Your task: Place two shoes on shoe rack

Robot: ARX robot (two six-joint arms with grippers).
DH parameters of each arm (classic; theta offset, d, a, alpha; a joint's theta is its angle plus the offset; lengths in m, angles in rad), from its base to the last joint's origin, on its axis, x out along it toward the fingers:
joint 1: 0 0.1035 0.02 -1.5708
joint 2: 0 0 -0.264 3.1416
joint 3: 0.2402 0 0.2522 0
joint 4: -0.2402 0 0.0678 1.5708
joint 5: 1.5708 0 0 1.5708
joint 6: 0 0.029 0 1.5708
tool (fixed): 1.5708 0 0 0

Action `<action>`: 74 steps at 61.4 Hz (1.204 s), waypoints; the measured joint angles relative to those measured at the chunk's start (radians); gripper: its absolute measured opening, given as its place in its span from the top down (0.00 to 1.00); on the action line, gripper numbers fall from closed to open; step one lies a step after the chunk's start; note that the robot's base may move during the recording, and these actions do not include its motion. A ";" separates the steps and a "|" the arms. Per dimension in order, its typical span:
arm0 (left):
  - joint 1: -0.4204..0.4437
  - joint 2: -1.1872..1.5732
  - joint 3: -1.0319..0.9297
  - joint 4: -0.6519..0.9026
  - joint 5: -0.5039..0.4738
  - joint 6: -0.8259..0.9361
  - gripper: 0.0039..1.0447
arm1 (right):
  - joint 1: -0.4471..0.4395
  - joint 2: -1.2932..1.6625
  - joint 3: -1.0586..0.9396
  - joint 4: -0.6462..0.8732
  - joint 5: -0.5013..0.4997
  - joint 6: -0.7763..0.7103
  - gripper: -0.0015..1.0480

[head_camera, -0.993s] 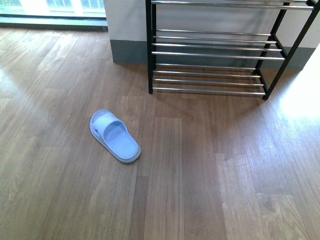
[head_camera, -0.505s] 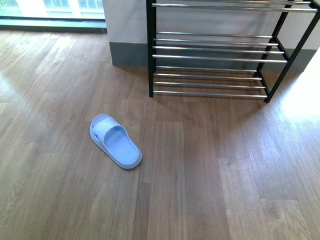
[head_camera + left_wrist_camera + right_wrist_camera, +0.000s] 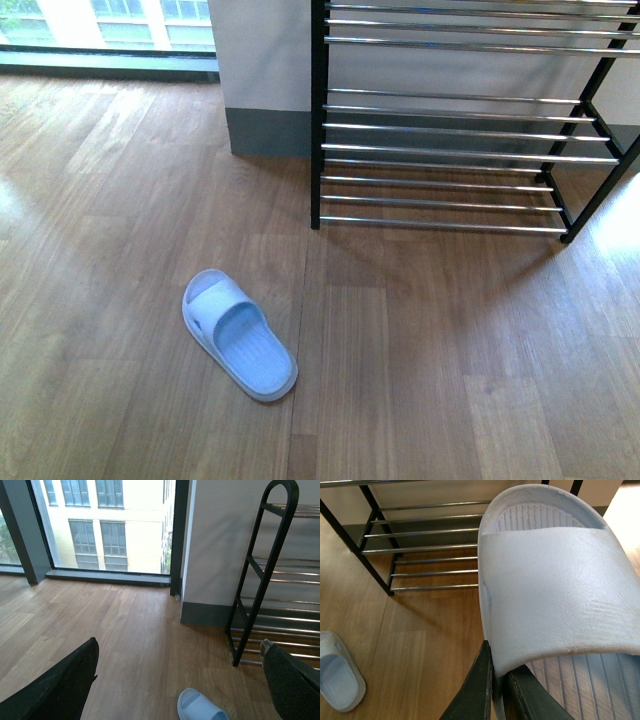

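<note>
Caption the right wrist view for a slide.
Right gripper holds one pale blue slipper before the shoe rack; other slipper on floor.

Wood plank floor (image 3: pixel 450 350); grey skirting (image 3: pixel 268 130); floor-level window (image 3: pixel 100 525).

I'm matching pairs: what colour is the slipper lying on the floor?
The slipper is plain pale blue, no pattern; it shows clearest in the front view.

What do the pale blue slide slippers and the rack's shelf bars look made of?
Pale blue slide slipper on the floor: likely moulded foam or rubber, matte, one-piece with ribbed footbed. Held slipper: same look, fine-grained skin. Shelf bars: polished metal, probably chrome, with bright glints.
</note>
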 joint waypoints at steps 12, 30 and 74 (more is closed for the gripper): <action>0.000 0.000 0.000 0.000 0.000 0.000 0.09 | 0.000 -0.001 0.000 0.000 0.001 0.000 0.98; -0.014 0.016 0.007 -0.027 -0.057 -0.027 0.09 | 0.000 -0.001 0.000 0.000 0.000 0.000 0.98; -0.101 1.997 0.399 0.778 -0.204 -0.341 0.09 | 0.000 -0.001 0.000 0.000 0.000 0.000 0.98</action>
